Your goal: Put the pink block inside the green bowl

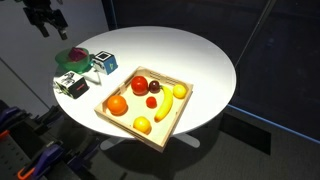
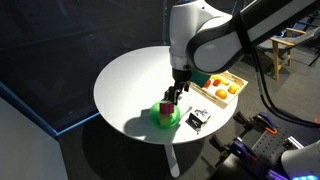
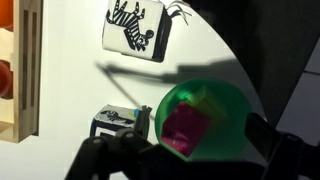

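The pink block (image 3: 183,130) lies inside the green bowl (image 3: 222,118), tilted against its wall. It shows in the bowl in both exterior views (image 1: 73,55) (image 2: 165,106). The green bowl (image 1: 68,61) (image 2: 164,119) stands near the table's edge. My gripper (image 3: 200,150) is open and empty. It hangs above the bowl, with one finger on each side of it in the wrist view. It is well above the bowl in an exterior view (image 1: 45,22) and just over it in an exterior view (image 2: 175,95).
A blue-and-white cube (image 1: 103,63) (image 3: 120,122) stands beside the bowl. A dark grey-and-white block (image 1: 72,85) (image 2: 197,120) (image 3: 135,30) lies close by. A square wooden tray (image 1: 171,124) (image 2: 211,97) (image 3: 28,90) holds several fruits. The round white table (image 1: 200,55) ends just past the bowl.
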`<state>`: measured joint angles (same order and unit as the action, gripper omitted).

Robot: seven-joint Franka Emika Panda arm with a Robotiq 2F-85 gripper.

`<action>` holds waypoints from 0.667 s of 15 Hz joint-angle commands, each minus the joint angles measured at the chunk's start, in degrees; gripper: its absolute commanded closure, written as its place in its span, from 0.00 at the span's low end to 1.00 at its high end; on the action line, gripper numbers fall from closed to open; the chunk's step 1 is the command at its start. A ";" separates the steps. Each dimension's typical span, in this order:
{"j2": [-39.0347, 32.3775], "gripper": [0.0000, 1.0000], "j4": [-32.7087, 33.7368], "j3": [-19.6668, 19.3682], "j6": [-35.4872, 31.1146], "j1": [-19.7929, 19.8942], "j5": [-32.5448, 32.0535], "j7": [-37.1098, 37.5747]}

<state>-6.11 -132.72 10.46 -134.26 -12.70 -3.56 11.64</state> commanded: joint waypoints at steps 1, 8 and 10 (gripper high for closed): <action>4.58 0.00 -1.76 -0.04 3.04 0.48 1.99 1.35; 10.11 0.00 -2.11 -0.15 6.65 1.39 2.75 1.37; 11.61 0.00 -2.10 -0.13 7.42 1.59 2.68 0.98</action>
<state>1.86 -133.73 10.24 -128.68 -11.69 -1.33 12.21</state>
